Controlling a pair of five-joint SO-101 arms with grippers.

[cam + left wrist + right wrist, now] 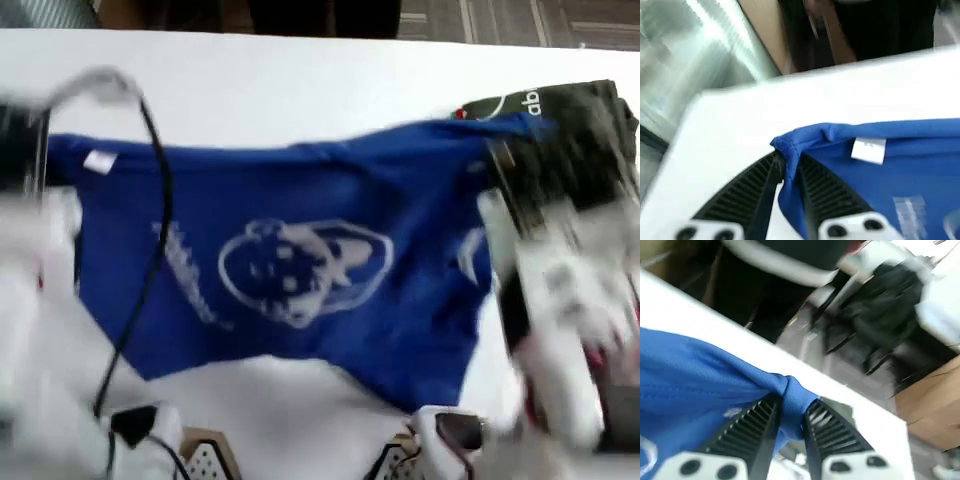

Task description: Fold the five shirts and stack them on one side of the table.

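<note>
Left pincer (786, 165) clenched on a bunched corner of the blue shirt (900, 165), cloth pinched between the ribbed fingers (822, 192) close to the white label (868, 150). Right pincer (792, 407) likewise clamped on the opposite corner of the same shirt (690, 380), with a fold of fabric squeezed up between the pads.

From above, the blue shirt (300, 270) is stretched sideways across the middle of the white surface (300, 90). Its held edge runs from near the left edge toward the far right corner, print side up. Cannot tell whether the lower hem rests on the surface or hangs. A black shirt (580, 130) lies at the far right corner, partly under the blue one's corner. A black cable (150, 250) crosses the blue cloth on the left side.

Handling, as a judgement: light, thin, fully limp knit, so no stiffness and it sags anywhere unsupported. Slightly slick weave, could creep out of a shallow pinch. Not fragile. Best hold is corners or seams, where doubled fabric gives the ribbed pads bite. Both grips look deep enough. Even tension between the two arms should keep the fold line straight.
</note>
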